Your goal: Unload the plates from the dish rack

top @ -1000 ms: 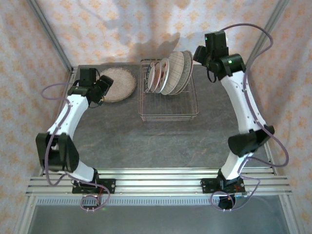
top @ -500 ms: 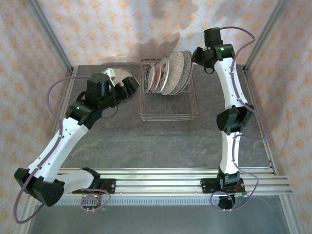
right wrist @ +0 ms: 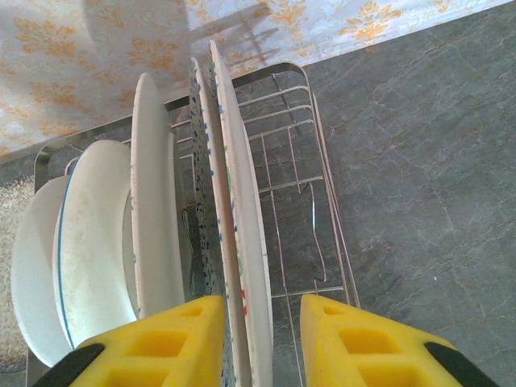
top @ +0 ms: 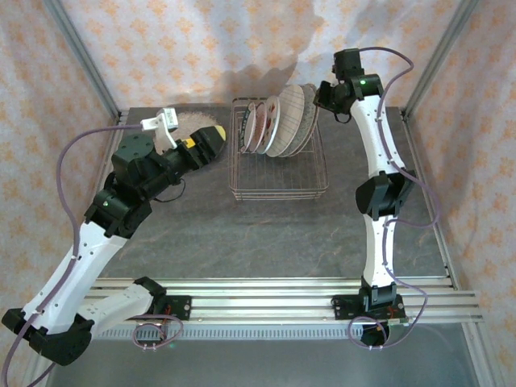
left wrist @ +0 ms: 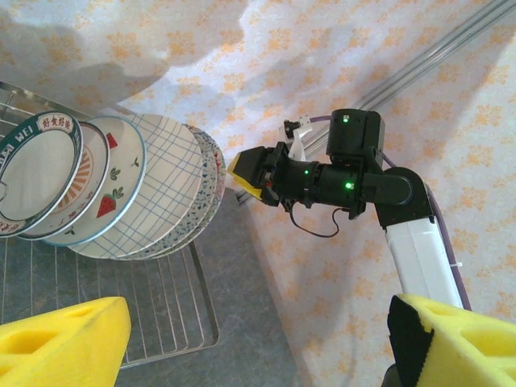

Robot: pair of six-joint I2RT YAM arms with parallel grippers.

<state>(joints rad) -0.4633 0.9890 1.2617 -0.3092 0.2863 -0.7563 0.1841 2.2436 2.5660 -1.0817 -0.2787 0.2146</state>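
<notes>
Straddling the outermost plate (right wrist: 248,242), edge-on and upright in the dish rack (right wrist: 332,201), the right gripper (right wrist: 264,334) stands narrow, not yet pinching; the left gripper (top: 210,139) gapes wide, farther off.

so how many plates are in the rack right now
6, on edge in a row in the dish rack, left to right: dark-rimmed plate, red-patterned plate, strawberry plate, blue-grid plate, floral plate, then an end plate. Tightly packed, so another may be hidden.

The right claw (right wrist: 262,339) has narrowed around two plates (right wrist: 239,242); the left claw (top: 208,138) has swung toward the dish rack (top: 278,190).
</notes>
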